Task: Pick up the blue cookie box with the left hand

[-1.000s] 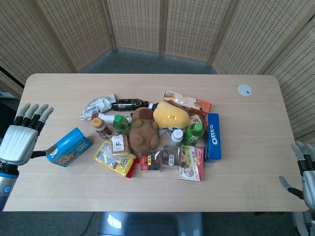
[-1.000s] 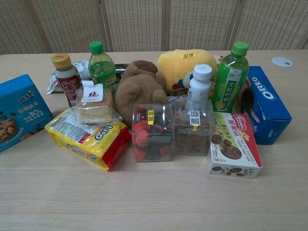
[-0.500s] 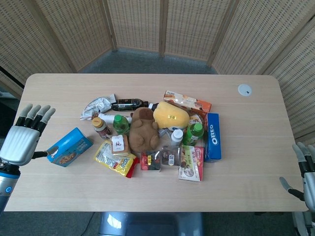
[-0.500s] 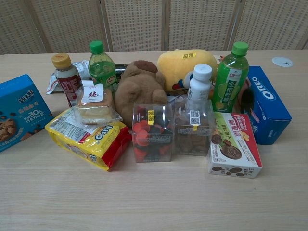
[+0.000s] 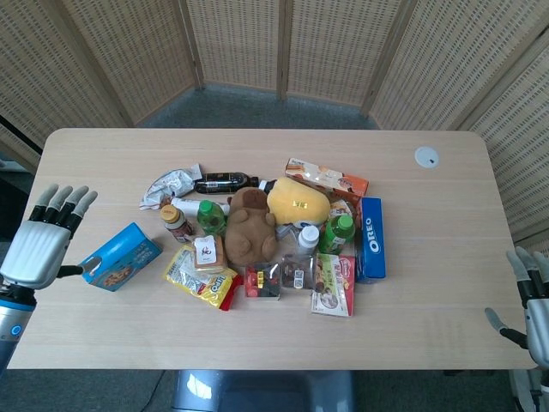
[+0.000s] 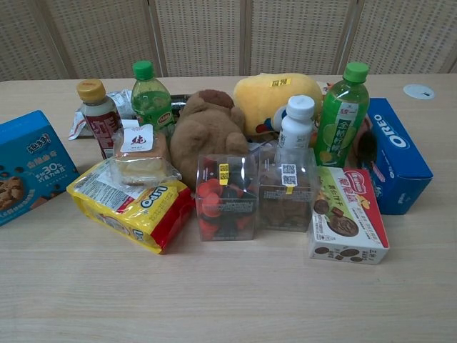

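The blue cookie box [image 5: 120, 257] lies on the table at the left, apart from the main pile; the chest view shows its printed face [image 6: 28, 166] at the left edge. My left hand [image 5: 40, 242] hovers just left of the box, fingers spread and open, its thumb tip close to the box's left end. My right hand [image 5: 532, 311] hangs open past the table's right front corner. Neither hand appears in the chest view.
A pile fills the table's middle: a yellow snack pack [image 5: 202, 276], brown plush toy [image 5: 249, 230], yellow plush [image 5: 298, 204], green bottles [image 5: 211, 216], clear boxes [image 5: 262, 281], an Oreo box [image 5: 371, 238]. A white disc [image 5: 426, 156] sits far right.
The left hand has drifted slightly, its thumb now a touch closer to the cookie box. The box and pile have not moved.
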